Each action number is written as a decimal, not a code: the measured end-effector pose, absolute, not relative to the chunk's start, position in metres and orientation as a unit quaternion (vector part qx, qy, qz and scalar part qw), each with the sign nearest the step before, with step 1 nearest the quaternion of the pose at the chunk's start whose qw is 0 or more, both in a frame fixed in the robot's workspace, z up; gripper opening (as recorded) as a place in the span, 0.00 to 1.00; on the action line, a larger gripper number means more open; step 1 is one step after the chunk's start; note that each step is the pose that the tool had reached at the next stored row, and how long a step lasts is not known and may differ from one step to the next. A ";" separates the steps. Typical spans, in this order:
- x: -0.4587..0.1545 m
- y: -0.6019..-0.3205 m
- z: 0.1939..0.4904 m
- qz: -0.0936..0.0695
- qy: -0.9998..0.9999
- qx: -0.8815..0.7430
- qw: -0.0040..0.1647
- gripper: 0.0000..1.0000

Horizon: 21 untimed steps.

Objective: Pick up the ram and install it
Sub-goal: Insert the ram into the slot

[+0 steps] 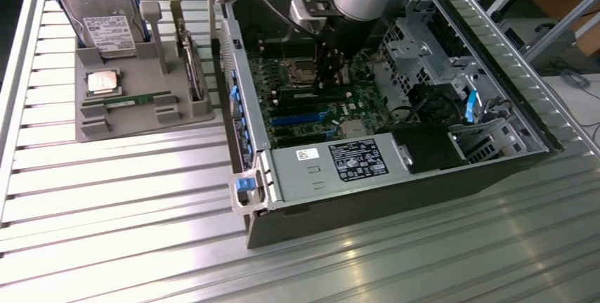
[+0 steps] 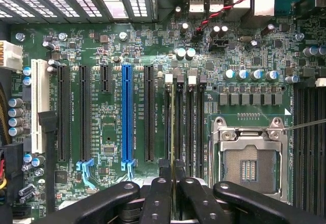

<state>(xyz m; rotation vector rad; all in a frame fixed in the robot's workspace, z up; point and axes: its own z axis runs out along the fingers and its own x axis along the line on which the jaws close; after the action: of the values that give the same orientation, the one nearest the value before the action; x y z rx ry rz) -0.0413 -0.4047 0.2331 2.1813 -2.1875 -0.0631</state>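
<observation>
Pinching the ram edge-on between gripper fingers, its long axis running straight along the memory slot directly beneath (CPU socket just beside).

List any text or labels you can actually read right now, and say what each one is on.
None can be read.
Hard drive label: print too small.
Power supply labels: too small.
White print on the motherboard: blurred.
Ram held edge-on in the gripper: no label visible.
</observation>
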 end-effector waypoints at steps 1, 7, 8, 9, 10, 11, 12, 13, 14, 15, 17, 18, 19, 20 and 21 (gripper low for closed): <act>-0.041 -0.405 0.233 -0.020 -0.708 0.706 0.026 0.13; -0.041 -0.405 0.233 -0.020 -0.707 0.706 0.026 0.13; -0.041 -0.405 0.233 -0.020 -0.707 0.707 0.026 0.13; -0.041 -0.405 0.233 -0.020 -0.707 0.707 0.026 0.13; -0.041 -0.405 0.232 -0.020 -0.707 0.707 0.026 0.13; -0.041 -0.405 0.232 -0.020 -0.707 0.707 0.026 0.13; -0.041 -0.405 0.231 -0.020 -0.707 0.707 0.026 0.13; -0.041 -0.405 0.231 -0.020 -0.707 0.707 0.026 0.13; -0.041 -0.405 0.231 -0.020 -0.707 0.707 0.026 0.13; -0.041 -0.405 0.231 -0.020 -0.706 0.707 0.026 0.13; -0.041 -0.405 0.231 -0.020 -0.706 0.707 0.026 0.13; -0.041 -0.405 0.231 -0.020 -0.706 0.707 0.026 0.13; -0.041 -0.405 0.232 -0.020 -0.706 0.707 0.026 0.13; -0.041 -0.405 0.232 -0.020 -0.706 0.707 0.026 0.13; -0.041 -0.405 0.232 -0.020 -0.706 0.707 0.026 0.13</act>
<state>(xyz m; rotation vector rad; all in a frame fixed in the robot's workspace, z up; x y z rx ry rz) -0.0410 -0.4049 0.2322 2.1865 -2.1825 -0.0630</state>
